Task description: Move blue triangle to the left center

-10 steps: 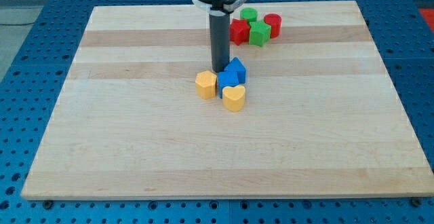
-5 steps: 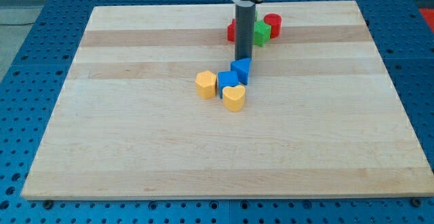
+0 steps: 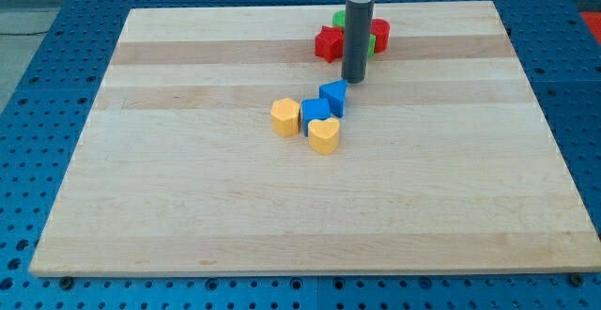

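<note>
The blue triangle [image 3: 333, 97] lies near the board's middle, touching a second blue block [image 3: 315, 113] at its lower left. My tip [image 3: 354, 81] stands just to the upper right of the blue triangle, very close to its corner. A yellow heart block [image 3: 325, 135] sits below the blue blocks and a yellow-orange hexagon block [image 3: 285, 116] lies to their left.
A red star block [image 3: 329, 43] lies at the view's top, left of the rod. A green block [image 3: 339, 19] and a red cylinder [image 3: 379, 34] are partly hidden behind the rod. The wooden board [image 3: 188, 188] lies on a blue perforated table.
My tip has moved to the right, from the left of the blue triangle round its top to its upper right. The blue triangle shifted slightly.
</note>
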Robot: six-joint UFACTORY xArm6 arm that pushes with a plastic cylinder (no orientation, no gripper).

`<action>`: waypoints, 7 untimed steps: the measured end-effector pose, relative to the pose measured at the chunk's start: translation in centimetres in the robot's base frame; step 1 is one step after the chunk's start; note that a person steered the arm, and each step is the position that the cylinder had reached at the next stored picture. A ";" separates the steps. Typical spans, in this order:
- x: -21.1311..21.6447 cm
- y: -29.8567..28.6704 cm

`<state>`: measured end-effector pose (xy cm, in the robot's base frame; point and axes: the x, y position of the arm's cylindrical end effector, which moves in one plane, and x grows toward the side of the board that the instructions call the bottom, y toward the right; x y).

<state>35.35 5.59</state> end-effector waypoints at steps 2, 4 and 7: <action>0.0 2.7; 3.0 6.3; 4.4 1.5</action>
<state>39.77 7.09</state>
